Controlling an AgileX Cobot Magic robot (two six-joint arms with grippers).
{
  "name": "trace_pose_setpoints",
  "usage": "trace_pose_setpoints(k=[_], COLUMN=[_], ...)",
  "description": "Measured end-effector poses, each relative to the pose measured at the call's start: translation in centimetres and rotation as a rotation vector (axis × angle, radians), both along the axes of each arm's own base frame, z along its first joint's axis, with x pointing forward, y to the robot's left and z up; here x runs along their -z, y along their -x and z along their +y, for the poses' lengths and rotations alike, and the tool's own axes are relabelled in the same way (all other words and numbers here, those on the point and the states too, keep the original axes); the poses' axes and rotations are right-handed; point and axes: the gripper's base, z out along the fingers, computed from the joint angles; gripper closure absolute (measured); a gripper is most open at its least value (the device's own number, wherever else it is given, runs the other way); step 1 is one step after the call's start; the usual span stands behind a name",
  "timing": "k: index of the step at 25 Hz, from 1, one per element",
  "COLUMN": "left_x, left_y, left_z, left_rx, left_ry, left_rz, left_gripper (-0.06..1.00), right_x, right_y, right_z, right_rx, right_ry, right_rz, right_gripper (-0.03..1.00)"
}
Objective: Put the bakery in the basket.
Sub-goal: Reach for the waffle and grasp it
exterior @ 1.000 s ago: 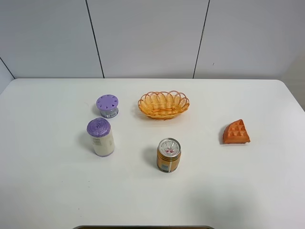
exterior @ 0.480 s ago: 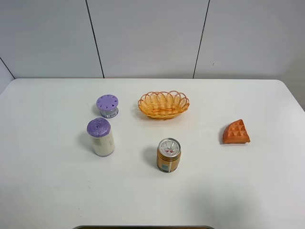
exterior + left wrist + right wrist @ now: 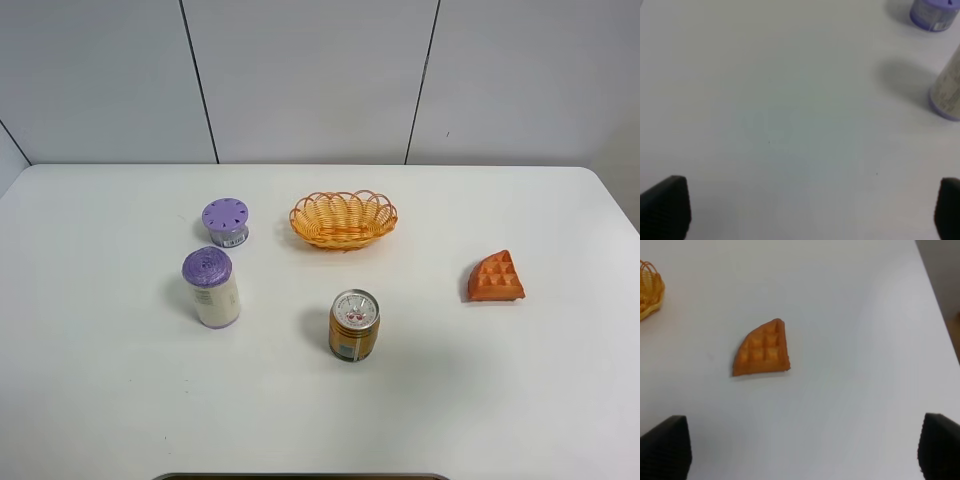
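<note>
Pickup not yet begun

Both pincers gape wide: left gripper over the table, right gripper facing the bakery at frame right, likely lined up to grab it. Farther back, upper centre, the basket sits empty.

No text is readable; print on the can is too small.

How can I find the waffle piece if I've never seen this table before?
On the big white table, find the woven orange-yellow basket near the far middle. Look right of it and nearer the front: the waffle slice lies alone there. It is the only flat orange-brown wedge with square dimples; the gold can and purple-lidded containers are round.
</note>
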Motion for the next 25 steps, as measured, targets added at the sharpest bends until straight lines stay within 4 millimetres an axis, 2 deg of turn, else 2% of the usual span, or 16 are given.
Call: trace_pose_setpoints(k=[4,8,12,18,22,25], left_x=[0.0,0.0,0.0,0.0,0.0,0.0], left_y=[0.0,0.0,0.0,0.0,0.0,0.0], left_z=[0.0,0.0,0.0,0.0,0.0,0.0], left_rx=[0.000,0.000,0.000,0.000,0.000,0.000], left_ry=[0.000,0.000,0.000,0.000,0.000,0.000], left_rz=[0.000,0.000,0.000,0.000,0.000,0.000], left_gripper=[-0.05,-0.05,-0.05,-0.05,-0.05,-0.05], right_x=[-1.1,-0.6,0.7,2.8,5.1,7.0], right_y=[-4.2,-8.4,-12.2,-16.8,-19.4,-21.2], right_z=[0.4,0.7,0.9,1.3,1.4,1.5], right_rx=[-0.015,-0.032,-0.053,-0.090,-0.092,-0.091], right_ry=[-0.020,-0.027,-0.013,-0.009,-0.009,-0.009], right_rz=[0.110,0.237,0.353,0.472,0.529,0.562], right_gripper=[0.08,0.08,0.08,0.08,0.07,0.02])
